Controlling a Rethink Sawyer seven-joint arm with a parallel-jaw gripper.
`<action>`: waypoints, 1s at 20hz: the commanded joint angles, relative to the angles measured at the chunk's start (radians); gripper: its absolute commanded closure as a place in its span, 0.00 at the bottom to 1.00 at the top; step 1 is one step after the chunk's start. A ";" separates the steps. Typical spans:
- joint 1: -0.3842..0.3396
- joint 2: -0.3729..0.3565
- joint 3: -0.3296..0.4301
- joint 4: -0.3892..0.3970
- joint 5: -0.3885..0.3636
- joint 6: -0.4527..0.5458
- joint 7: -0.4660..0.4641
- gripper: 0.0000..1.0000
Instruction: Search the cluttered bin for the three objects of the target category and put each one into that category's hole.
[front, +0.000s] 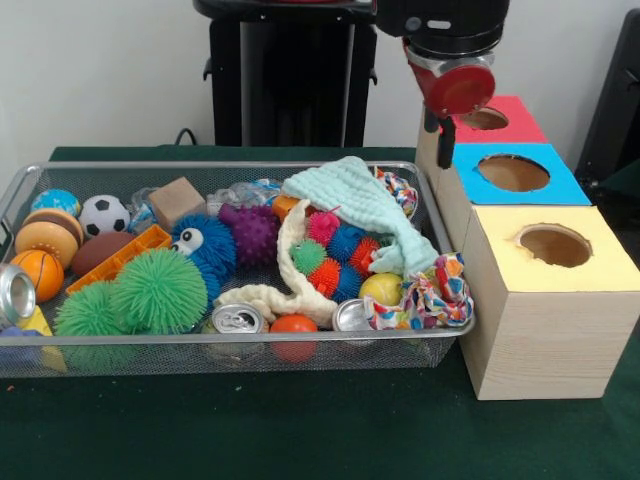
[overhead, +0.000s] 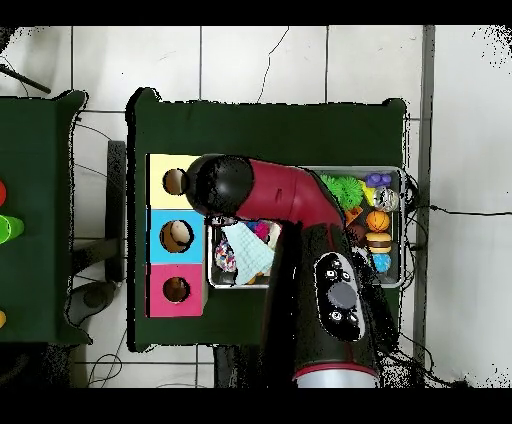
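Note:
A wire mesh bin (front: 420, 345) holds a jumble of things. In it are green spiky balls (front: 158, 290), a purple one (front: 253, 233), and a blue one with eyes (front: 203, 245). Silver cans (front: 237, 319) lie at the front and left. A mint cloth (front: 360, 200), a cream cloth (front: 292, 262) and a patterned cloth (front: 432, 295) drape over the right side. To the right stand three wooden boxes with holes: red (front: 520, 120), blue (front: 570, 180) and yellow (front: 610, 265). My gripper (front: 452, 88) hangs above the bin's near right corner, beside the yellow box, with nothing seen in it.
A soccer ball (front: 104, 214), a basketball (front: 38, 273), a toy burger (front: 46, 234) and a wooden block (front: 177, 199) fill the bin's left end. In the overhead view the arm (overhead: 300, 215) covers much of the bin (overhead: 400, 230). A second green table (overhead: 40, 210) stands apart.

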 joint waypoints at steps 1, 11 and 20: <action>-0.074 0.014 0.068 0.102 0.000 -0.042 0.168 0.00; -0.089 0.033 0.095 0.109 -0.016 -0.095 0.179 0.00; -0.048 0.115 0.077 0.066 -0.040 -0.150 0.235 0.00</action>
